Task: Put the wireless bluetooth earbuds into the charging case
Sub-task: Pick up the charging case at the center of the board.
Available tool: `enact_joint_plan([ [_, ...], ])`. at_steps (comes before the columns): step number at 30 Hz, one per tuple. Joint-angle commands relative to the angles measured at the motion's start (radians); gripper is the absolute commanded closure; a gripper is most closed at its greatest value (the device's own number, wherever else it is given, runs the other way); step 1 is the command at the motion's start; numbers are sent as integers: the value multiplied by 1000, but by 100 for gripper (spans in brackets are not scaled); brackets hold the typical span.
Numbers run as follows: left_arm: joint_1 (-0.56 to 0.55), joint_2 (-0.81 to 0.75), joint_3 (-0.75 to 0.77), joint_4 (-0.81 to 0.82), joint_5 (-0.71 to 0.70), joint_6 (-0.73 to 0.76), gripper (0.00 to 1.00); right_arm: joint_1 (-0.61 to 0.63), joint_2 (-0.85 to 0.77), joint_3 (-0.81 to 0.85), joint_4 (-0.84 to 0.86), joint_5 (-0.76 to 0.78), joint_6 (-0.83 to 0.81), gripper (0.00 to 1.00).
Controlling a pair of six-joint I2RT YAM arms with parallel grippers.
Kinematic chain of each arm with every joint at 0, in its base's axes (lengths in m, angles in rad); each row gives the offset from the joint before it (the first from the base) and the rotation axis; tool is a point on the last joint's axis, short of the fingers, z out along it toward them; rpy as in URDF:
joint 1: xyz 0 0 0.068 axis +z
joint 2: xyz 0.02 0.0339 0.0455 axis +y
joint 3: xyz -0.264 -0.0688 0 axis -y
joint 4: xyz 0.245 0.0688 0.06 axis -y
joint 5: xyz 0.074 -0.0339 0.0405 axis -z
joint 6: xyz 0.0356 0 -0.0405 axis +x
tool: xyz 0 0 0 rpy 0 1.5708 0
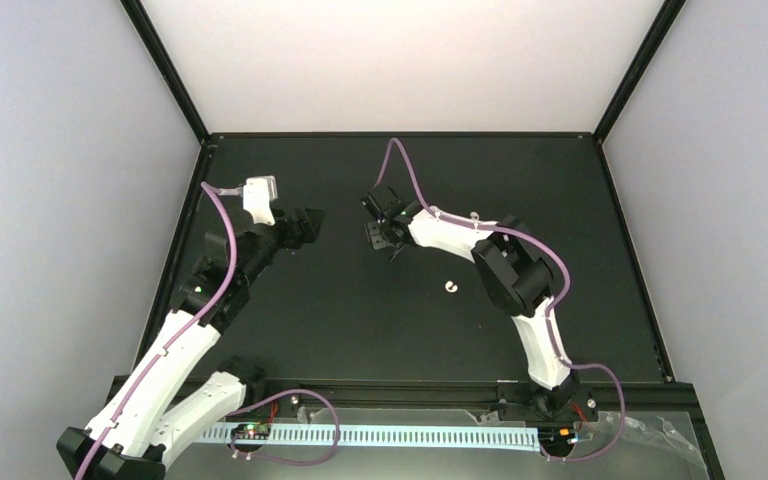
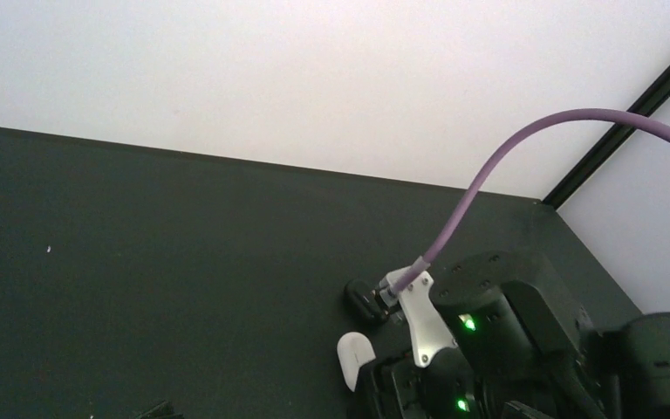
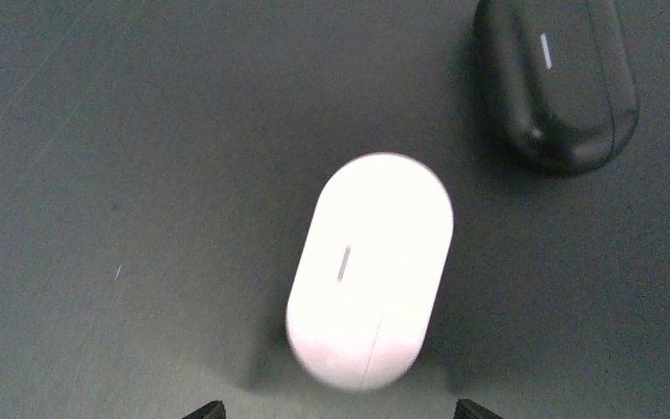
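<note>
Dark table [image 1: 290,330] holds a closed white charging case [image 3: 371,271], its long axis almost upright in the right wrist view, top leaning slightly right. The right gripper [image 3: 338,410] hangs over it, fingers spread wider than the case, holding nothing. The left gripper [image 1: 308,227] is open, well apart. One earbud [image 1: 449,287] lies apart from the case, toward the right arm's base; its direction is unreadable. I judge the case must be grasped and opened next.

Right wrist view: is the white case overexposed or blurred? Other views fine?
Right wrist view: the white case is blown out, edges soft; the black case reads sharper. Left wrist view: even light, no blur. Top external view: sharp, the earbud only a tiny bright speck.
</note>
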Motion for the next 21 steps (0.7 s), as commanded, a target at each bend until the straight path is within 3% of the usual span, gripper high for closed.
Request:
enact_joint_plan([
  [1,0,-17,2,19,-5,-4,1,-43,59,62,8,-17,72,32],
  [12,0,-14,3,22,-2,-4,1,-53,167,185,-69,-15,41,41],
  [21,0,-14,1,27,8,-6,1,-45,180,199,-134,1,26,39],
])
